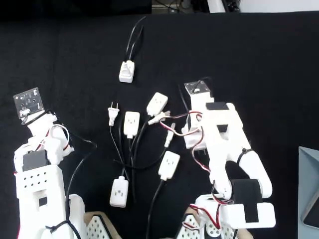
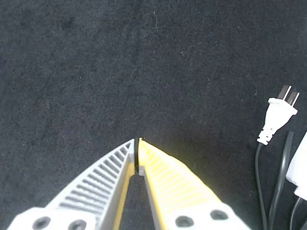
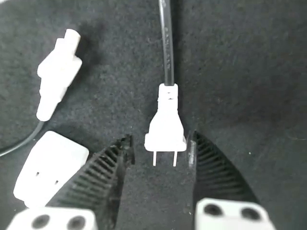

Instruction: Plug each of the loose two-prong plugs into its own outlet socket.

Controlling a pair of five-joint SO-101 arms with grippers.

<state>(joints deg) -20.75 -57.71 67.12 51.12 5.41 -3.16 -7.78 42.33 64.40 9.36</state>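
One two-prong plug (image 3: 165, 129) lies ungrasped inside the released right claw (image 3: 159, 140); left claw (image 2: 138, 142) clenched, empty.

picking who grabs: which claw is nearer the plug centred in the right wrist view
Right. The right claw is open astride the plug; the left claw, shut, is over bare cloth elsewhere.

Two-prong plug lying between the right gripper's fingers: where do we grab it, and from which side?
Grip the plug on its flared white body, just behind the prongs, pinching across its two side edges. Come down from above: it lies flat on the table, the open right gripper straddles that wide end, and the cord runs straight away, so the prongs should stay free.
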